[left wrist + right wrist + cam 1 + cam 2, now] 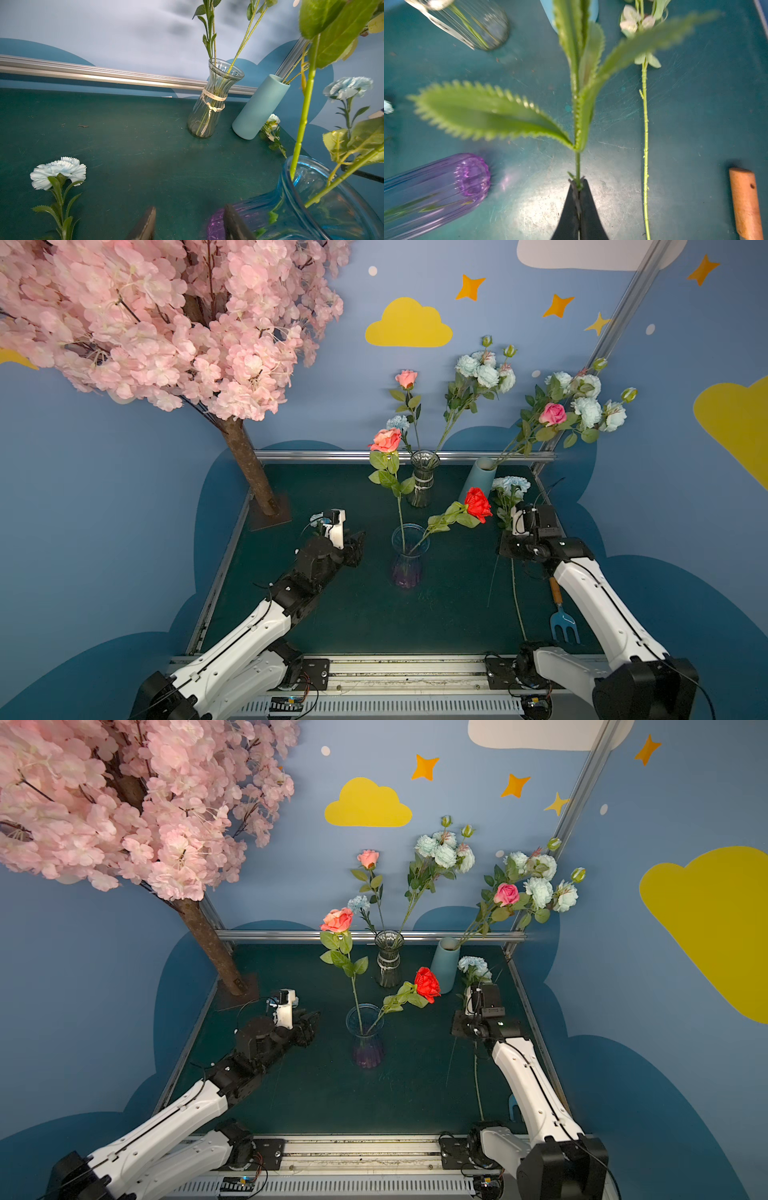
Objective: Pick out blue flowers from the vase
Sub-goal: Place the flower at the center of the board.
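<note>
- right fingers (579, 188) pressed together on thin green stem of a blue flower (510, 485); toothed leaves fan out just beyond the tips, bloom far past them, out of the wrist view
- judged step: carry this stem off and lay it on the counter (529, 207); keep the pinch firm, stem is thin and could pivot or slip
- just beside the fingers: another green stem (645, 145) lying flat on the counter, likely the drop zone; lay alongside, not across
- wooden tool handle (745, 203) further out that side, avoid it
- purple-base vase (446, 187) on the other side, well apart; don't swing leaves into it
- left fingers (189, 223) partly apart, holding nothing; one blue flower (59, 171) lies on the counter near them, glass vase rim (291, 178) close on the other side
- more blue flowers (484, 369) in the far vases
</note>
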